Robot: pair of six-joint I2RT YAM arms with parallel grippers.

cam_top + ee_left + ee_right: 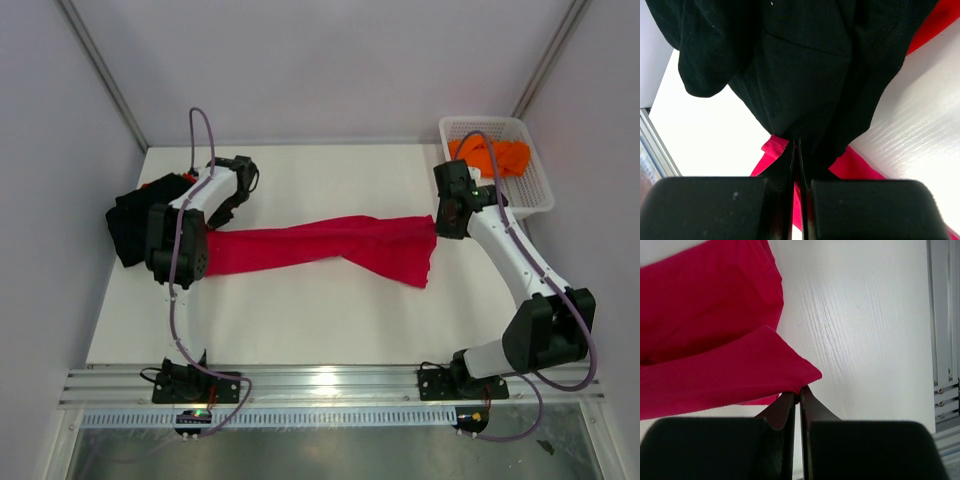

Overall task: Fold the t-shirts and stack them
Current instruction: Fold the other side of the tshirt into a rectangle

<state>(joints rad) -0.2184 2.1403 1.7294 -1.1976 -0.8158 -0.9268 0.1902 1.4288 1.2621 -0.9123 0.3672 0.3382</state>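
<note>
Crimson t-shirt [330, 245] lies stretched as a twisted band across the middle of the bench, running from near the left edge toward the right edge. My right gripper [800, 391] is clamped on one corner of it. My left gripper [796, 144] is pressed closed at the other end, apparently on red cloth, beside the black t-shirt [128, 225] heaped at the left edge. I judge the cloth light, limp and quick to bunch, so corners and hems are the places to pinch, never mid-panel.
</note>
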